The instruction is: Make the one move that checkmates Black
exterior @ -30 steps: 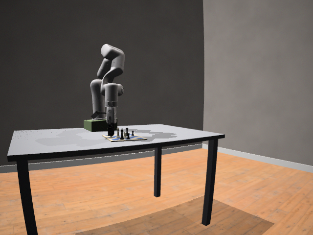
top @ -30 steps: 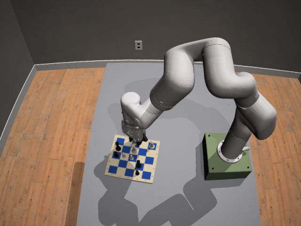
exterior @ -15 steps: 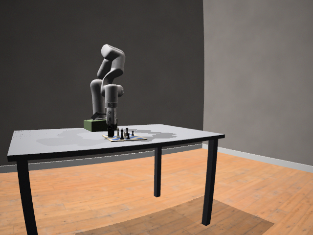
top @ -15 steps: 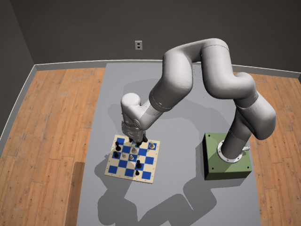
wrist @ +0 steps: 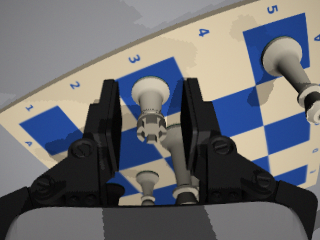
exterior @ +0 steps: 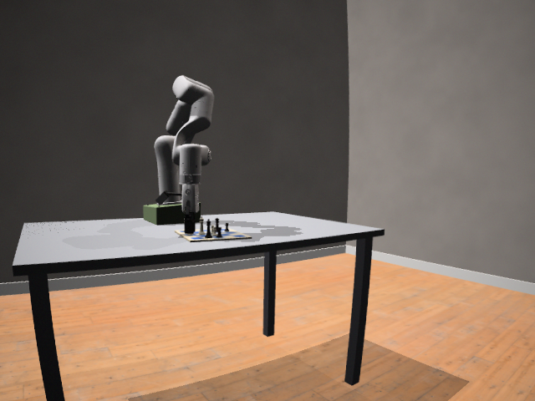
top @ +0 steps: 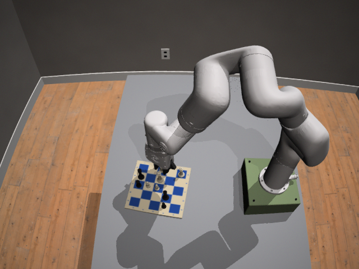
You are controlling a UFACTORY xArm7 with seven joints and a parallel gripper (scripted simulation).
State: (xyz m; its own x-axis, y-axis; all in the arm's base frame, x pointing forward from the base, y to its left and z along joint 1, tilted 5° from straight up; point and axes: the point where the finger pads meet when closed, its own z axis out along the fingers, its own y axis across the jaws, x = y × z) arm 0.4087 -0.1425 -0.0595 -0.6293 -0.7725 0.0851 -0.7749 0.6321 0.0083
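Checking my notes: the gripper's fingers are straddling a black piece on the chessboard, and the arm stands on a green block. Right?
Not quite. The wrist view shows the piece between the gripper's fingers is white, not black. It is on the chessboard, and the arm stands on a green block.

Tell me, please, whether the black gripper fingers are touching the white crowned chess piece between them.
Apart. The wrist view shows board on both sides between the white crowned chess piece and the black fingers of the open gripper.
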